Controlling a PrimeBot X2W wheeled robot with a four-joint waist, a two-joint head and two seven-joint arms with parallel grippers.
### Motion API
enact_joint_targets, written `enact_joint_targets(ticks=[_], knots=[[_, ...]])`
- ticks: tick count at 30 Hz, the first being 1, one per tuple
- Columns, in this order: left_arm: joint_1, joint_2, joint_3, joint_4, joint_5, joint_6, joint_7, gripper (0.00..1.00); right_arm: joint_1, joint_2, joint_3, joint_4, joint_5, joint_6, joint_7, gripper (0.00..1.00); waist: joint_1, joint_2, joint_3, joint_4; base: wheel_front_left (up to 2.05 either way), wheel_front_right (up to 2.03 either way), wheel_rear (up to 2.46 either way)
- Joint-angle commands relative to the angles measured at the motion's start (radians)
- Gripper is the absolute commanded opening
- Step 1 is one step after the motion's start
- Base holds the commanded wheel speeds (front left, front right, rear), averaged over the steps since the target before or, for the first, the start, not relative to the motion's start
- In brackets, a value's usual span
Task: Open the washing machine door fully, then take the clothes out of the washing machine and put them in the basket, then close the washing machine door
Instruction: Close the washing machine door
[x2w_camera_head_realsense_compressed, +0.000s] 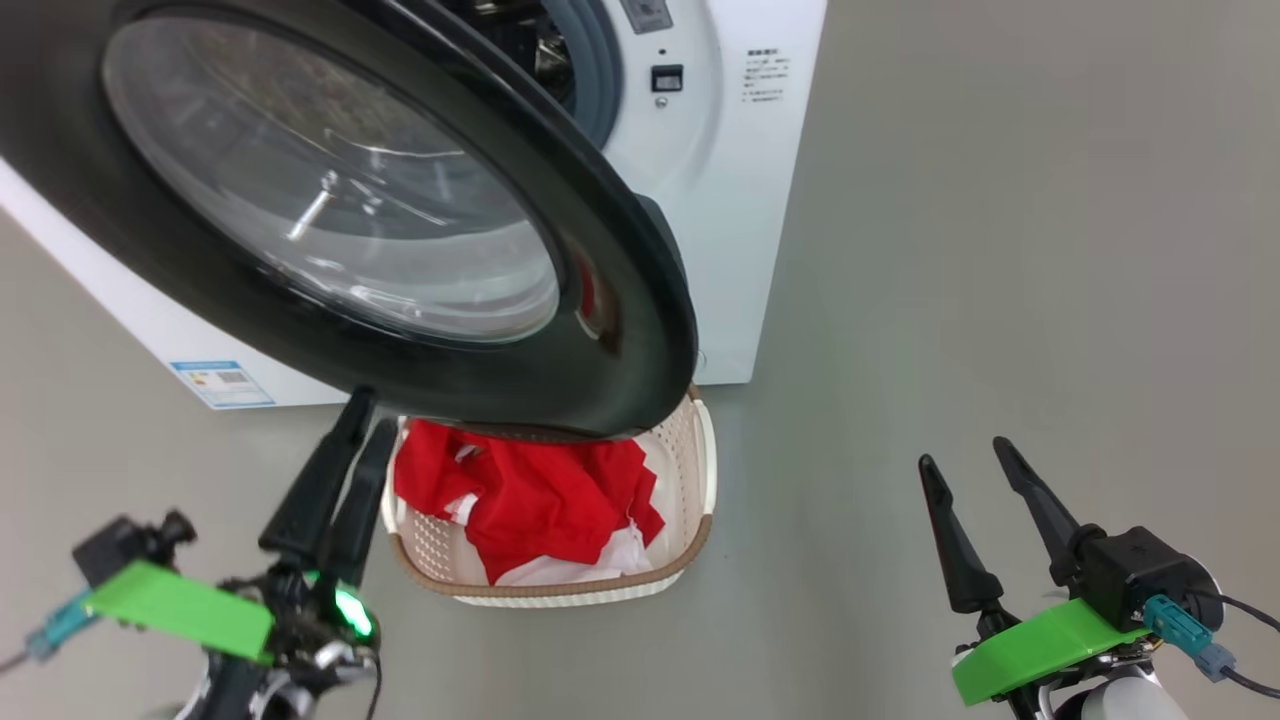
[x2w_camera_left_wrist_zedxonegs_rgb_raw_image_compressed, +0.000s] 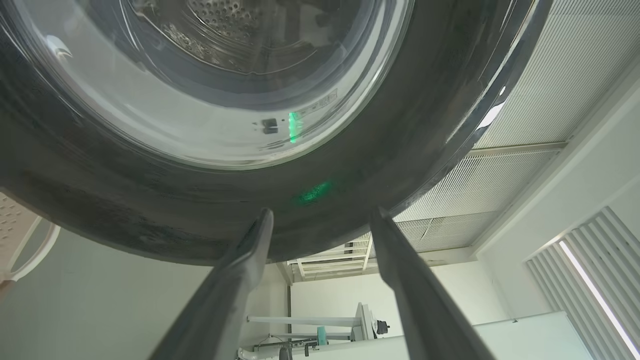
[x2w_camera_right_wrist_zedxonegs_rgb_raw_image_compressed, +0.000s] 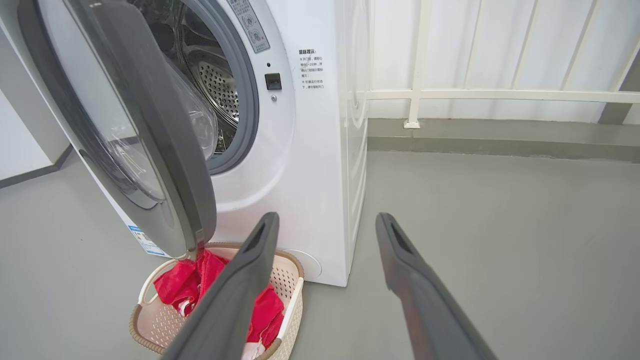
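Left gripper (x2w_camera_head_realsense_compressed: 372, 412), jaws spread, sits at the near edge of the washing machine door (x2w_camera_head_realsense_compressed: 620, 300); clothes (x2w_camera_head_realsense_compressed: 530, 490) lie in the basket (x2w_camera_head_realsense_compressed: 704, 450) beneath. I'd press flat on its rim, swinging it steadily shut.

The big round washing machine door (x2w_camera_head_realsense_compressed: 470, 385) with its glossy black rim is running off the top and left edges of the head view, and it is covering the far end of the cream perforated plastic basket (x2w_camera_head_realsense_compressed: 560, 592) and part of the bright red fabric clothes (x2w_camera_head_realsense_compressed: 530, 500). The small black print (x2w_camera_head_realsense_compressed: 765, 80) on the white box-shaped washing machine (x2w_camera_head_realsense_compressed: 740, 220) is coming out too tiny to read.
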Motion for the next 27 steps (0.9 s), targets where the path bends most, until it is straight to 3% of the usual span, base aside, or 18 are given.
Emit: enact_joint_targets(ticks=[1, 10, 16, 21, 22, 27], knots=[[0.019, 0.018, 0.025, -0.043, -0.001, -0.007, -0.025, 1.0, -0.012, -0.001, 0.02, -0.023, 0.002, 0.006, -0.013, 1.0, 0.0, -0.0001, -0.012, 0.012, 0.0, 0.0, 0.0], [0.17, 0.019, -0.009, -0.178, 0.096, -0.007, -0.21, 1.0, 0.016, 0.0, 0.009, -0.023, -0.003, 0.006, -0.014, 1.0, 0.0, -0.0001, -0.049, 0.034, 0.0, 0.0, 0.0], [0.226, 0.046, -0.04, -0.213, 0.384, 0.0, -0.371, 1.0, 0.041, 0.0, -0.009, -0.021, -0.008, 0.006, -0.014, 1.0, 0.0, -0.0001, -0.089, 0.041, 0.0, 0.0, 0.0], [0.233, 0.096, -0.077, -0.23, 0.692, 0.083, -0.495, 1.0, 0.068, 0.0, -0.029, -0.02, -0.013, 0.006, -0.014, 1.0, 0.0, -0.0001, -0.134, 0.043, 0.0, 0.0, 0.0], [0.233, 0.096, -0.077, -0.23, 0.692, 0.083, -0.495, 1.0, 0.068, 0.0, -0.029, -0.02, -0.013, 0.006, -0.014, 1.0, 0.0, -0.0001, -0.134, 0.043, 0.0, 0.0, 0.0], [0.236, 0.166, -0.146, -0.248, 0.983, 0.198, -0.537, 1.0, 0.094, 0.0, -0.04, -0.023, -0.022, 0.006, -0.013, 1.0, 0.0, -0.0001, -0.168, 0.048, 0.0, 0.0, 0.0]])
